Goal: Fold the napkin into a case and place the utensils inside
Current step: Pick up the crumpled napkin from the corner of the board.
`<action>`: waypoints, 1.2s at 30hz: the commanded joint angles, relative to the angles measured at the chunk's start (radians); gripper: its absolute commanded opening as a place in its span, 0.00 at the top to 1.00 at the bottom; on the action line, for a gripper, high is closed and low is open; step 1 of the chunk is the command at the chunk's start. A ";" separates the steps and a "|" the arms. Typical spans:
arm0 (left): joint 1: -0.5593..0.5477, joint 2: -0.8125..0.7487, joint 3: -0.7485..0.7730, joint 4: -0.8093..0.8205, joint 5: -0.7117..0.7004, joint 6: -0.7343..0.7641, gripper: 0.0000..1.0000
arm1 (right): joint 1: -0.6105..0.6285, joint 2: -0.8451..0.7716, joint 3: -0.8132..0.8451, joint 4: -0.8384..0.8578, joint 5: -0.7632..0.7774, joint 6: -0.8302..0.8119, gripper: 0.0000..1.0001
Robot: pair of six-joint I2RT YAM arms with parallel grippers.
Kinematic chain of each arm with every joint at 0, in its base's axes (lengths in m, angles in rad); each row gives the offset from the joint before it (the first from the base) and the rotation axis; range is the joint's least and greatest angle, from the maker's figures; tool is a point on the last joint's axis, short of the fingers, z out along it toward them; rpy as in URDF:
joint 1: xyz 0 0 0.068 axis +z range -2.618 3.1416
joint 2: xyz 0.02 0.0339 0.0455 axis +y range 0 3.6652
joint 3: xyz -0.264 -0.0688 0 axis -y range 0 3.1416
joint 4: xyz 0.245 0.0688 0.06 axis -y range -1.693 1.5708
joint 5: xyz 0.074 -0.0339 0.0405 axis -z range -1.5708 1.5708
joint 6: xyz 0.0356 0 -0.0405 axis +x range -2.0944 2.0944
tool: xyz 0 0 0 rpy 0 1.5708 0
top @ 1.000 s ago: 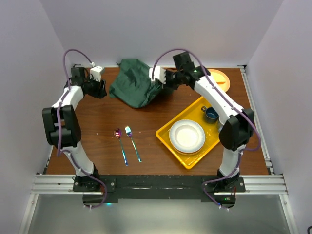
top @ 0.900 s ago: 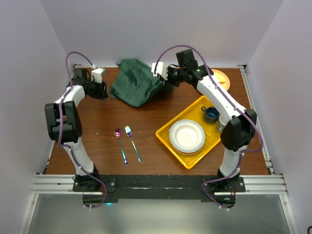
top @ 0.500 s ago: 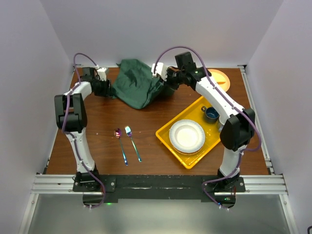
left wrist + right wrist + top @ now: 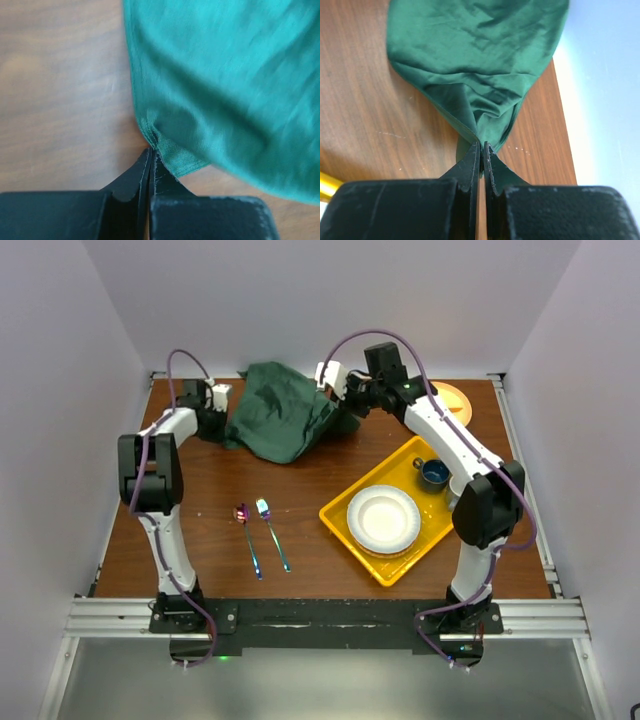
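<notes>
Your left gripper point(image 4: 150, 154) is clamped shut on a hemmed corner of the dark green napkin point(image 4: 280, 415), with the cloth pinched between the jaw tips, low over the wooden table point(image 4: 200, 500). Your right gripper point(image 4: 481, 146) is closed on cloth as well. It nips a bunched end of the same napkin, and the fabric fans away from its jaws. The napkin lies partly spread, its right end held up well above the table, beyond and to the left of the yellow tray point(image 4: 392, 570), with one gripper at each side of it. The iridescent spoon point(image 4: 249, 543) and fork point(image 4: 274, 538) lie side by side just left of that tray, well apart from the cloth and untouched.

By my read you're at the very first step: getting the cloth spread before any fold. No case exists yet. Next you'll want to lift the left held end too, draw the two ends apart, and lay the napkin flat on the wood left of the tray (mind you don't sweep it over the utensils). I can't tell whether the right grip has a true corner. If it's a mid-edge bunch, the cloth likely won't open square, so you may need to regrip.
</notes>
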 commanded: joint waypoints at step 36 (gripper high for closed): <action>0.089 -0.077 0.071 -0.615 0.408 1.405 0.34 | -0.018 -0.053 -0.062 0.154 0.036 0.179 1.00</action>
